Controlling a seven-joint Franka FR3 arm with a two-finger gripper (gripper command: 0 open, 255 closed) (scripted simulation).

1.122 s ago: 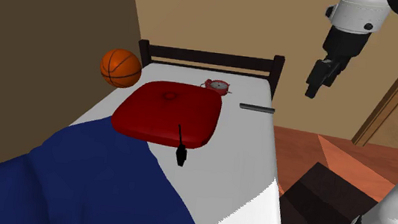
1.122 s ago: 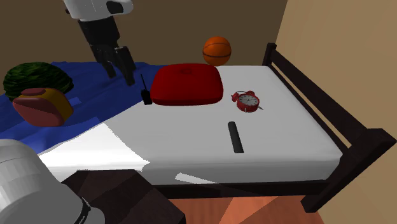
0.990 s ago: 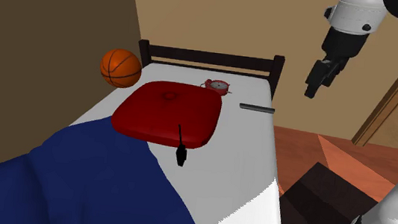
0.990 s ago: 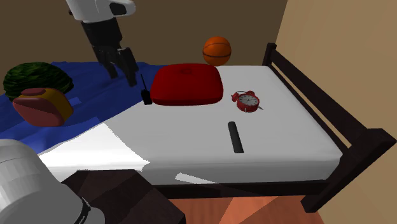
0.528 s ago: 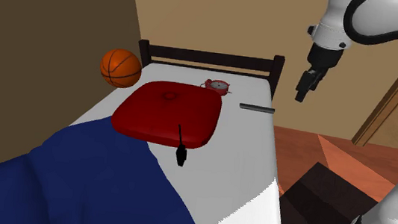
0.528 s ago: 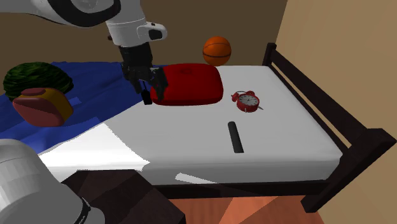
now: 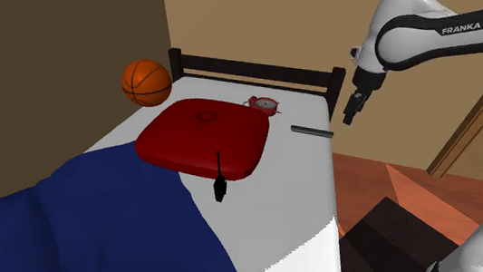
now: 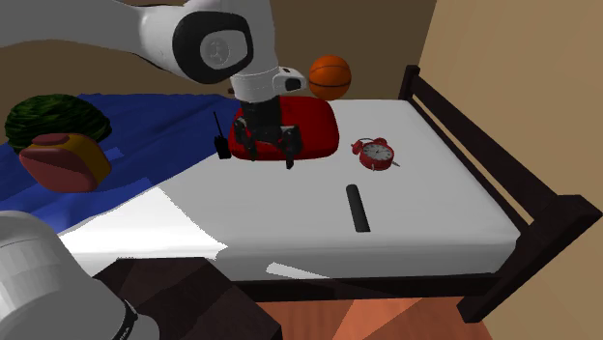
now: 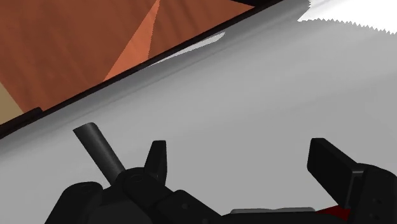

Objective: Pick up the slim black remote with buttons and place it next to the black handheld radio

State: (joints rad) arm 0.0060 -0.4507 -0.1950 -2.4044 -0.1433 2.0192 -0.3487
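The slim dark remote (image 7: 312,130) (image 8: 358,209) lies flat on the white bed sheet, near the edge of the bed and the headboard. The black handheld radio (image 7: 220,188) (image 8: 221,147) stands with its antenna up at the corner of the red pillow. My gripper (image 7: 349,114) (image 8: 271,155) hangs open in the air above the bed, higher than the remote and a little off to one side. In the wrist view the remote (image 9: 98,147) lies just beyond one finger, outside the open gripper (image 9: 245,167). Nothing is held.
A red pillow (image 7: 201,136), a red alarm clock (image 7: 264,104) and a blue blanket (image 7: 85,225) lie on the bed. A basketball (image 7: 146,82) sits by the dark headboard (image 7: 255,70). A green and red-yellow object (image 8: 53,135) rests on the blanket. Orange floor runs alongside the bed.
The arm has swung the open gripper down and toward the bed, leftward in the shoulder view and rightward past the radio in the second exterior view. The things on the bed have not moved.
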